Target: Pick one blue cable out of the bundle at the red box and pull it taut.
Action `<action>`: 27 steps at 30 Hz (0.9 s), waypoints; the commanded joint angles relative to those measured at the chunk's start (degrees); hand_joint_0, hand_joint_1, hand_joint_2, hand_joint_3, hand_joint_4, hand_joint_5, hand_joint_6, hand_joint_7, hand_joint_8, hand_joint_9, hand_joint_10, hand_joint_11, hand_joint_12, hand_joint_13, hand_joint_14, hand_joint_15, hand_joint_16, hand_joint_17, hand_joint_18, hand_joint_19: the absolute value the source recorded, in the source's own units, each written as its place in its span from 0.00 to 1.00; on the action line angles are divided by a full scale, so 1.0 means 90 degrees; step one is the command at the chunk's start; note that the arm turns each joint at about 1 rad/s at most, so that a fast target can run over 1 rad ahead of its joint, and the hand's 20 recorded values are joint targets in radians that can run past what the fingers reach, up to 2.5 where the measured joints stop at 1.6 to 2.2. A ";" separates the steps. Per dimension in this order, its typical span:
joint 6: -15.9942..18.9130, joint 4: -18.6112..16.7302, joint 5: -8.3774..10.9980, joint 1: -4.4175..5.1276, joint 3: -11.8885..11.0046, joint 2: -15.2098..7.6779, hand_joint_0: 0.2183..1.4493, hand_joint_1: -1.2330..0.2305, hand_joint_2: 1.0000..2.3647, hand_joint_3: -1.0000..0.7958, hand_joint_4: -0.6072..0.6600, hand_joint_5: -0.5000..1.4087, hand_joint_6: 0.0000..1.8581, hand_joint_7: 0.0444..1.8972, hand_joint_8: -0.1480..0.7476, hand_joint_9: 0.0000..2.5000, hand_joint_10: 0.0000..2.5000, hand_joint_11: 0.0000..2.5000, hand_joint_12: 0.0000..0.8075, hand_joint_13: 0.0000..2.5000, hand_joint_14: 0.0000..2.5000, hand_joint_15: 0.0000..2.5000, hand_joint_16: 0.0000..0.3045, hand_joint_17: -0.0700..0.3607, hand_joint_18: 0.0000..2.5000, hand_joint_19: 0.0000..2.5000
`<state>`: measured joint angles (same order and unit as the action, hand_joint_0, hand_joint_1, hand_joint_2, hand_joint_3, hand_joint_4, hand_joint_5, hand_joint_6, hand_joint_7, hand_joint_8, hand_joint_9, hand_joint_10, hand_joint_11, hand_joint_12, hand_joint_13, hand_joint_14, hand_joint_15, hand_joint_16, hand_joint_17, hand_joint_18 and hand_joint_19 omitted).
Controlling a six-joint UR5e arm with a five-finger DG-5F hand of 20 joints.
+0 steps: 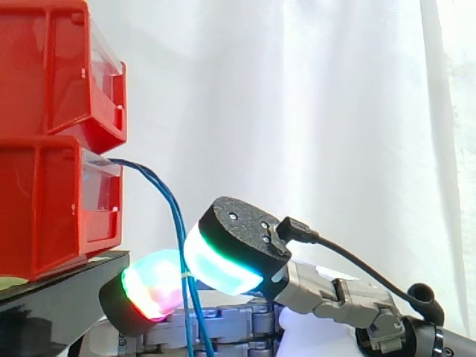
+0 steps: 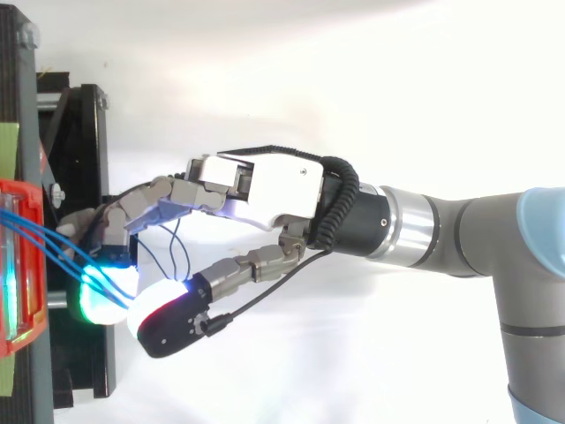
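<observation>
Side view close and level, facing across red bins (image 1: 44, 201) at left toward curtain (image 1: 312, 104), top view looking straight down, arm (image 2: 459, 234) from right, shared by both: bins, cables (image 1: 178, 223), hand (image 2: 265, 190).

This looks like a robotics lab test cell, not a home or a shop. Two red bins (image 1: 52, 201) are stacked on a black stand (image 1: 52, 297), a fixed rig built for trials. Behind the red bins hangs a plain white curtain (image 1: 312, 111) as a backdrop. To the right of the red bins in the side view, an industrial arm (image 2: 459, 234) of grey metal carries a hand (image 2: 265, 190). Its glowing fingers (image 1: 219, 264) close on thin blue cables (image 1: 177, 223) that lead out of the lower of the red bins.
</observation>
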<state>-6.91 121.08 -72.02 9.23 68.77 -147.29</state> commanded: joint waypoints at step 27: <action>0.0094 -0.0064 0.0249 0.0107 0.0133 -0.0002 0.32 0.33 0.01 0.53 0.57 0.17 0.49 0.48 0.57 0.26 0.00 0.15 0.47 0.18 0.00 0.07 0.19 0.46 0.19 0.09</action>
<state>-6.38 120.50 -69.82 10.13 69.97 -147.27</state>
